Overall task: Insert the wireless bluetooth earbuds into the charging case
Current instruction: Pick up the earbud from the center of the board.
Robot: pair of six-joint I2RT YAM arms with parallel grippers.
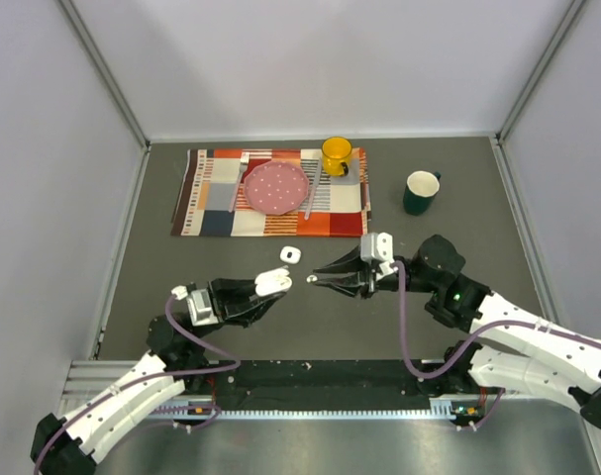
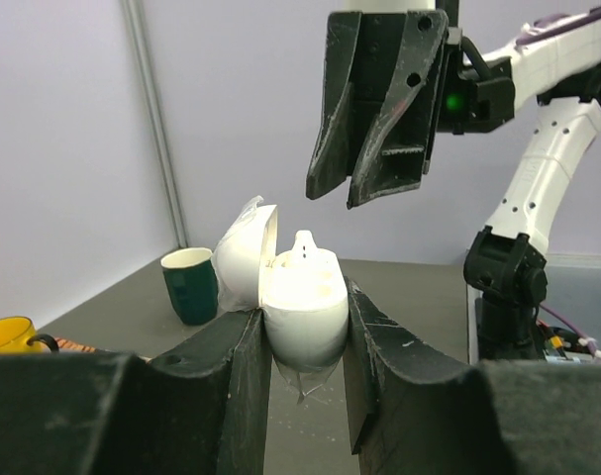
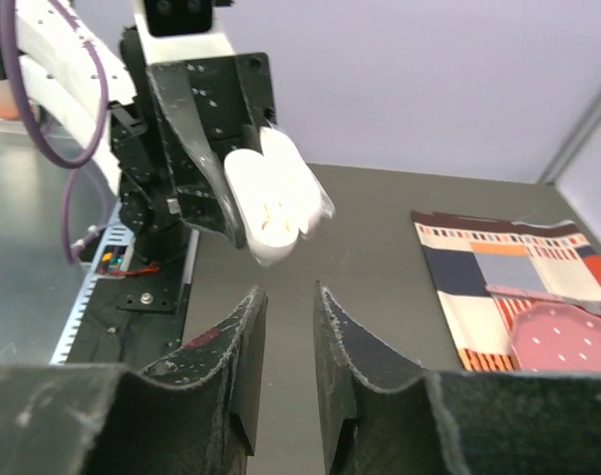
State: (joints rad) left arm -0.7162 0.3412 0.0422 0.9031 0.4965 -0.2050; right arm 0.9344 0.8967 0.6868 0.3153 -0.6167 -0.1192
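Note:
My left gripper [image 1: 275, 284] is shut on a small white charging case [image 1: 271, 282] and holds it above the table with its lid [image 2: 245, 255] swung open. In the left wrist view the case [image 2: 305, 307] sits between my fingers, and a white earbud [image 2: 304, 244] stands in it, stem up. My right gripper [image 1: 316, 279] hovers just right of the case, its jaws slightly apart with nothing between them [image 3: 287, 292]. A tiny white piece [image 1: 312, 280] shows at its tips in the top view; I cannot tell what it is. The right wrist view shows the open case [image 3: 270, 193] just ahead.
A second small white case [image 1: 289, 254] lies on the table behind the grippers. A patchwork placemat [image 1: 213, 188] at the back holds a pink plate [image 1: 276, 187], cutlery and a yellow mug [image 1: 337, 154]. A dark green mug [image 1: 420, 191] stands at the back right.

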